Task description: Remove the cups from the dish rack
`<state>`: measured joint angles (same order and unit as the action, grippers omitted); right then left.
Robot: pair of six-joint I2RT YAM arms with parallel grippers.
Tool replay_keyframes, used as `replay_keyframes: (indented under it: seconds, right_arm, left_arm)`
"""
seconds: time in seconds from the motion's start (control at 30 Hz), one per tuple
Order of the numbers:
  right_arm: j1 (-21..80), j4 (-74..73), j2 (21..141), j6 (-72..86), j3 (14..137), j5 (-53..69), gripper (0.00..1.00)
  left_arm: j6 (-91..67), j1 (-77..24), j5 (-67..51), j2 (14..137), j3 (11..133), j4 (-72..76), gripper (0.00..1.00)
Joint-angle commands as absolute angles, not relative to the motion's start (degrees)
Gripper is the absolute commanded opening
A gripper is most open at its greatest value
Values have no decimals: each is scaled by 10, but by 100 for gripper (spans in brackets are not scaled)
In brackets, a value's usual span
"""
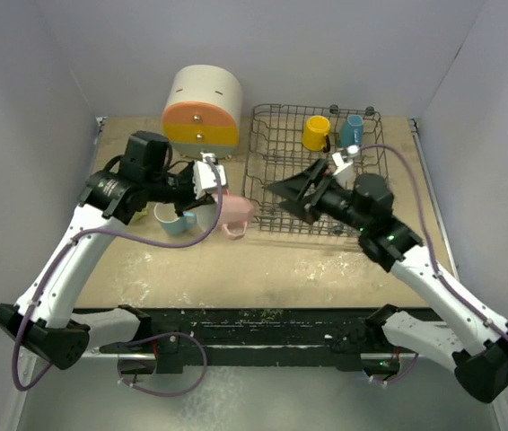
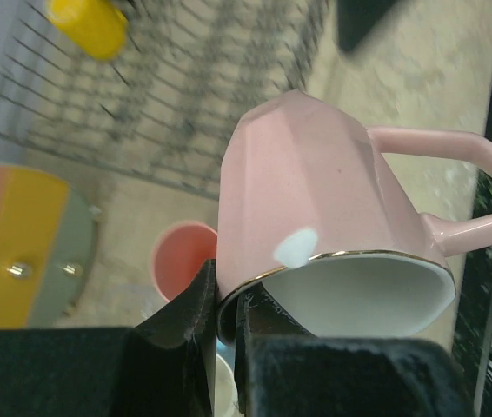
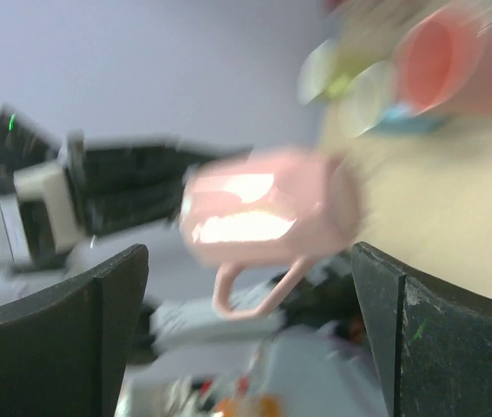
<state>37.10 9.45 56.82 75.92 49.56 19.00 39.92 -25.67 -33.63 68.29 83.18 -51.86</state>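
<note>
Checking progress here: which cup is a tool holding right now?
The pink handled mug, clamped at its rim by the left tool; the yellow cup and blue cup sit in the rack.

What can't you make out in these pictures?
- Top view: the left gripper and pink mug hide some of the cups on the table, so the count is unclear.
- Top view: the right gripper covers part of the rack.
- Right wrist: motion blur smears everything; the cups run off the top edge.
- Left wrist: the yellow mug is blurred and cut by the top edge.

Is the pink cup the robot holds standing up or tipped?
Tipped sideways: the left gripper pinches the pink cup by its rim, mouth facing sideways.
</note>
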Motion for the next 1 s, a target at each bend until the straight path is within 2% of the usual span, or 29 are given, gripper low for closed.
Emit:
replay_keyframes:
  seconds: [0.0,0.1,0.27,0.43,0.53,0.97]
  right_arm:
    - [242,-187,530,550,595,124,100]
    - [202,-288,568,456,653,60,100]
    - [173,-342,649,374,733,-16,100]
    - [132,-348,714,332,801,-16,100]
    - [107,-344,755,315,832,-12,100]
    - [84,-322,921,256,939,-51,100]
  left_arm:
    - [433,-279,-349,692,847,-600,0]
    - [444,-316,-322,723,842,-612,0]
    - [454,-397,-237,794,826,-612,0]
    - [466,-413,-163,846,781,-580,0]
    - [455,-418,-160,869,778,-565,0]
    - [396,-550,-134,1013,859,-537,0]
